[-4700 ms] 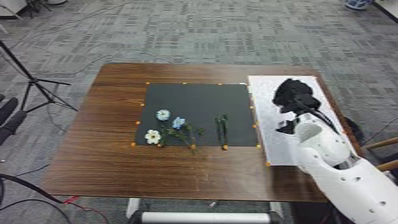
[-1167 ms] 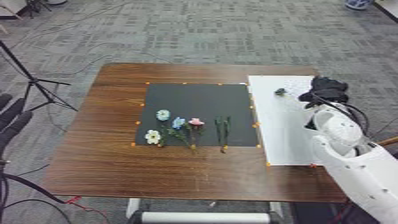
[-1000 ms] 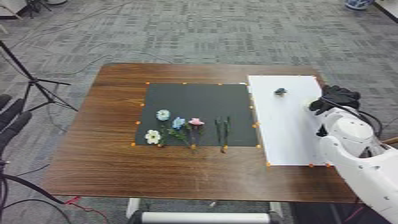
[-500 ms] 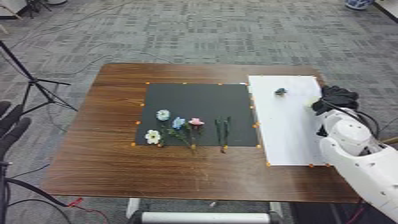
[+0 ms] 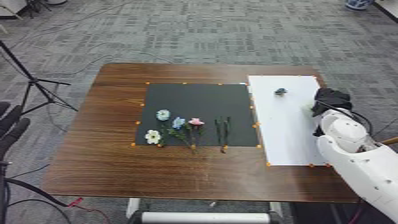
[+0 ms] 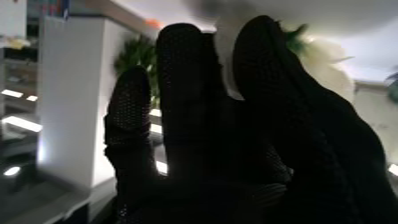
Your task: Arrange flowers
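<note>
The right hand [image 5: 332, 100] has shifted outward, partly hiding a pale flower [image 6: 330, 67].

A pale blue flower [image 5: 163, 115], a white flower [image 5: 153, 136], a blue flower [image 5: 179, 122] and a pink flower [image 5: 195, 121] lie close together on the black mat [image 5: 195, 100], the pink bloom upmost on its stem; right of them lie slim green stems [image 5: 226, 131], side by side; a small dark bluish piece [image 5: 281, 92], too small to identify, sits on the white sheet [image 5: 289, 130].

No readable text, labels, numbers or signs.
</note>
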### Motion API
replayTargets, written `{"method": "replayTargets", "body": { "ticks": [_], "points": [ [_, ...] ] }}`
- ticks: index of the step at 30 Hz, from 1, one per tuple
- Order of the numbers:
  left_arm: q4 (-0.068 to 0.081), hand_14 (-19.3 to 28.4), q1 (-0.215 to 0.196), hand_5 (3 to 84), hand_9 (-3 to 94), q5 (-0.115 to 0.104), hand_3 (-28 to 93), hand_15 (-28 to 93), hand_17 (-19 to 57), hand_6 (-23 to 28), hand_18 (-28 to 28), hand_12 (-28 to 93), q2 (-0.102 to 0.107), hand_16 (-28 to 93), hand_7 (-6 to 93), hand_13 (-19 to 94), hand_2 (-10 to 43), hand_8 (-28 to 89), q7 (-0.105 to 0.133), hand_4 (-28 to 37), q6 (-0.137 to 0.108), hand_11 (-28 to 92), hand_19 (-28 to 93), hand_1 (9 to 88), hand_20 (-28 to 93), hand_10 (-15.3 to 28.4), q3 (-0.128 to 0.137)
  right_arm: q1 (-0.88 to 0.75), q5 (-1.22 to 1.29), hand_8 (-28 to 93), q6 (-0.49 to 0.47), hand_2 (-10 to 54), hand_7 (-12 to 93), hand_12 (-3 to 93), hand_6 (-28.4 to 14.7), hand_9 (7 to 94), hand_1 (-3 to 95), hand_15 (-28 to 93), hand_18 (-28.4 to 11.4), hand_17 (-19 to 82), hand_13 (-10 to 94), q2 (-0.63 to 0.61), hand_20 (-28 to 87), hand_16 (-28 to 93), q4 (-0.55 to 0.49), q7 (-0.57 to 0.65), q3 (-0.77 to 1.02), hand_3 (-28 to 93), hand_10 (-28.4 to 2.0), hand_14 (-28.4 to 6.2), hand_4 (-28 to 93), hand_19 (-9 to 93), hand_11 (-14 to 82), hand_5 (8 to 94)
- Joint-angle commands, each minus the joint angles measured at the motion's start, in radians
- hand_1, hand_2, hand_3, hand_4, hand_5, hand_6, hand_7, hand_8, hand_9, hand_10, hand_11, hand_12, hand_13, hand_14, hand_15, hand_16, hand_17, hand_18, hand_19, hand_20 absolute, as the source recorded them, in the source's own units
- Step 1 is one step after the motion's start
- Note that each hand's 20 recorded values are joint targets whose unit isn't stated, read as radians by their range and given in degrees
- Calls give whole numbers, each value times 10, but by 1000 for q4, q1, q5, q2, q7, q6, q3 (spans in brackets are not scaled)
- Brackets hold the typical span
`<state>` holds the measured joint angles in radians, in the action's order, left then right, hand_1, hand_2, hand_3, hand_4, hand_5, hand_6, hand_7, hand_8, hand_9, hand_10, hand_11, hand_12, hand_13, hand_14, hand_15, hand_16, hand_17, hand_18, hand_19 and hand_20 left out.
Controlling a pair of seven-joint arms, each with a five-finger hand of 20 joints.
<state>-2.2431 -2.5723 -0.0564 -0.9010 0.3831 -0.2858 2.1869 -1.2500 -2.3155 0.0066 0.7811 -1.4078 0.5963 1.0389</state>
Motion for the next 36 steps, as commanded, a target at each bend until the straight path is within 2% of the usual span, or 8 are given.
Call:
{"method": "replayTargets", "body": {
  "ticks": [1,9,14,20,25,28,31,36],
  "points": [
    [-9,149,-9,398,329,-1,658,311,-43,98,132,130,-8,-32,104,248,199,-70,6,-283,13,147,264,228,112,146,-3,-30,-60,3,174,-95,216,334,17,866,634,465,-227,304,678,-5,395,445,-37,-15,-14,629,-80,-66,-283,794,69,795],
    [-5,149,-1,398,329,2,660,312,-43,98,131,130,-9,-32,102,248,197,-70,-1,-283,22,146,262,227,112,144,5,-72,-62,19,353,-95,229,365,20,901,627,486,-229,316,698,-41,401,441,-173,-128,4,634,-77,-75,-283,799,76,827],
    [-9,149,-16,397,328,8,659,309,-43,98,131,130,-14,-32,102,247,196,-70,-11,-283,9,145,262,228,112,146,22,31,-46,18,439,-95,230,371,25,899,624,484,-220,307,692,30,401,447,-150,-277,-84,631,-74,-65,-283,791,74,827],
    [2,150,9,396,328,24,660,309,-44,98,132,131,4,-31,100,246,195,-69,-29,-283,11,145,262,228,112,147,11,135,-49,3,366,-95,247,371,31,893,620,463,-209,301,681,109,403,465,-121,-420,-209,629,-67,-47,-283,776,70,817],
    [10,150,31,389,308,6,675,305,-44,100,132,132,19,-30,96,241,177,-68,-5,-283,15,134,257,217,111,143,-17,194,-34,-4,278,-95,255,370,33,889,613,454,-208,298,677,158,404,467,-86,-411,-302,636,-65,-47,-283,768,68,814],
    [14,150,34,387,305,18,681,303,-45,101,133,135,20,-28,94,240,167,-65,-22,-283,14,131,256,211,112,143,-14,194,-24,-9,227,-95,258,365,33,887,612,450,-209,297,676,167,404,465,-87,-398,-326,637,-64,-46,-283,765,66,812],
    [9,150,24,387,304,81,677,300,-45,101,133,138,4,-25,92,240,166,-64,-65,-283,-5,130,255,212,113,145,8,190,-34,-12,176,-95,259,362,32,884,612,446,-210,297,675,164,404,466,-94,-393,-346,638,-66,-46,-283,763,65,810],
    [9,152,16,387,308,71,677,301,-47,101,134,140,-6,-22,91,239,166,-63,-71,-283,1,132,256,212,115,147,16,185,-55,-15,138,-95,258,356,32,880,613,435,-211,296,675,150,402,464,-90,-406,-363,637,-67,-48,-283,758,63,809]
  ]
}}
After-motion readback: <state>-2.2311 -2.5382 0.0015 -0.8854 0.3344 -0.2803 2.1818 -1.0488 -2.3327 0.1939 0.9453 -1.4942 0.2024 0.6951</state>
